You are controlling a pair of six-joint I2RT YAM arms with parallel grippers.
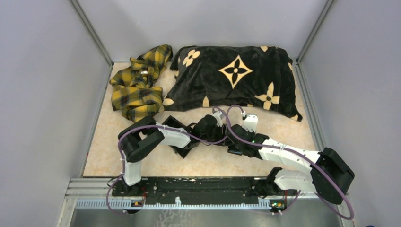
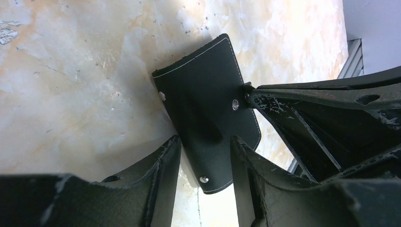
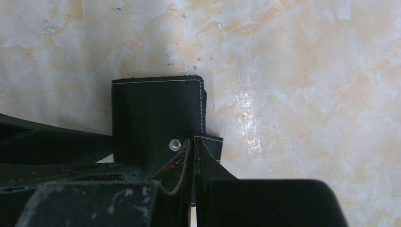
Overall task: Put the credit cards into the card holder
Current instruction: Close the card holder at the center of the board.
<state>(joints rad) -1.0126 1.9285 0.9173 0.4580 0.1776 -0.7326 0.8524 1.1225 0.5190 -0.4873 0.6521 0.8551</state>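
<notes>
The marble-patterned table carried a big black pillow with cream flower marks at its far side, and a crumpled yellow plaid cloth lay just left of it. In front of the pillow the left arm and the right arm reached toward each other and met near the middle of the table.

The card holder was there, a flat black case with white stitching, closed, on the bare table top. In the left wrist view its lower part sat inside the left gripper, whose fingers stood apart. One finger touched the case's edge at its tip, and the other finger covered part of the case's face. Whether they really squeezed it, I could not tell.

The right gripper had its fingers pressed tightly together. Their tips touched the side edge of the card holder, just beside a small metal snap stud. A stitched corner of the case showed next to them
</notes>
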